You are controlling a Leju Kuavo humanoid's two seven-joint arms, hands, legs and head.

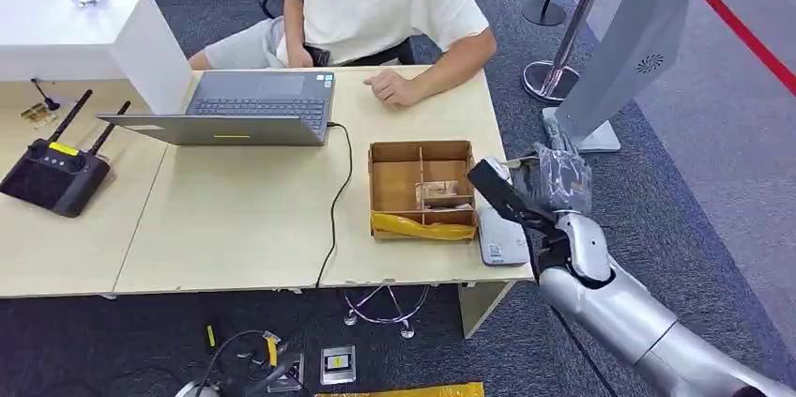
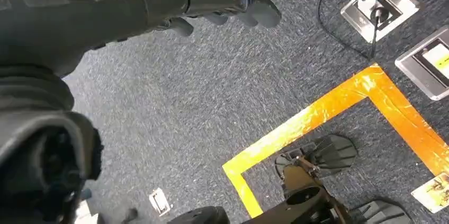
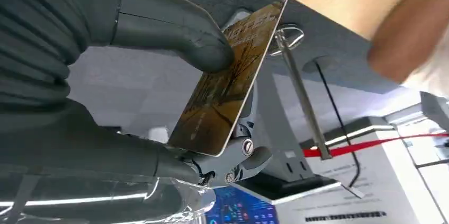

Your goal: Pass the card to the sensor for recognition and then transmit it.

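Laptop (image 1: pixel 246 108): open at the desk's far edge, a seated person behind it; not part of this step.
Box (image 1: pixel 420 189): cardboard tray with dividers, holding a few more cards.
Sensor (image 1: pixel 500 237): pale flat reader on the desk's right end, just beside the box.
Card (image 3: pixel 230 78): pinched between thumb and fingers of the right hand (image 1: pixel 549 186), raised near the reader.
Left hand (image 2: pixel 222 7): hangs over the carpet, fingers loosely curled, holding nothing.
Advice: lower the card flat and centred over the reader, keep the pinch firm, pause there.

The flat rectangular gold-brown printed card (image 3: pixel 227 86) is pinched between the thumb and fingers of the right hand (image 1: pixel 540 192), held tilted above the small pale grey sensor box (image 1: pixel 500 239) at the table's corner.
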